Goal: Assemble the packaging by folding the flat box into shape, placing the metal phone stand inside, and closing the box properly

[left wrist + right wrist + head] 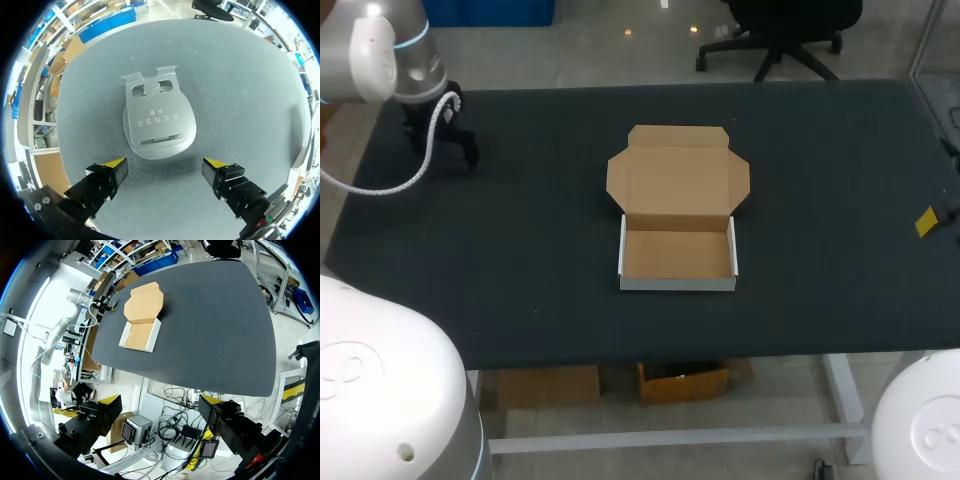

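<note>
Stand point(159, 117): stiff, slick metal, I judge; pinch side edges.
Left tool point(165, 167): spread over it.
Right tool point(160, 405): spread.

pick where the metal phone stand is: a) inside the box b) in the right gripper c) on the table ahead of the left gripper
c: the phone stand lies flat on the table ahead of the open left gripper, and the box holds nothing.

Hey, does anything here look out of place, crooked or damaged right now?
Nothing stands out. The box stands neatly folded, lid open, nothing inside. The phone stand lies flat, with no visible damage, just ahead of the open left gripper, not yet packed.
</note>
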`<control>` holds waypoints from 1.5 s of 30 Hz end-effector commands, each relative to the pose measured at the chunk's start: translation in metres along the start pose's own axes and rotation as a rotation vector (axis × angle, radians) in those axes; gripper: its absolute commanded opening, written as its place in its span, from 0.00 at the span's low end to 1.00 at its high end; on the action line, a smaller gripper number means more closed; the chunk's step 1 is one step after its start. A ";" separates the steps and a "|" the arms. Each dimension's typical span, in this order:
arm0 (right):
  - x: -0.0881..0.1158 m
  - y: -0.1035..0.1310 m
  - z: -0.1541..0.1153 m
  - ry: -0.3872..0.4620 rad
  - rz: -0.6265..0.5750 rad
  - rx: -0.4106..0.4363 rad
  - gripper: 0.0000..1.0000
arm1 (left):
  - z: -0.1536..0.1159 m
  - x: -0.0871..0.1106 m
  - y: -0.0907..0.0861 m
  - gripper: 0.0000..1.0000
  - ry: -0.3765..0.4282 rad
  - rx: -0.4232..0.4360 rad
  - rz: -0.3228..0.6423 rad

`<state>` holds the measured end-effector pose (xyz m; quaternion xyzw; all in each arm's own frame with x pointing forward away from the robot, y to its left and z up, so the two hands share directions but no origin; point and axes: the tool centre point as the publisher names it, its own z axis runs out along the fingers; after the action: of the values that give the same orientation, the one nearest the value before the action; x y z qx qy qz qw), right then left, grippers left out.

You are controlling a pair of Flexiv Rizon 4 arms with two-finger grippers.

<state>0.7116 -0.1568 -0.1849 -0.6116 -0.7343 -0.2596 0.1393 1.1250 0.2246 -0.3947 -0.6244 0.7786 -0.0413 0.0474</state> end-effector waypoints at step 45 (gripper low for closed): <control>0.001 -0.001 -0.002 0.001 -0.001 0.002 1.00 | 0.007 0.001 -0.024 0.98 -0.015 -0.009 0.006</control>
<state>0.7116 -0.1568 -0.1849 -0.6116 -0.7343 -0.2596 0.1393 1.1449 0.2186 -0.3975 -0.6224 0.7801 -0.0363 0.0519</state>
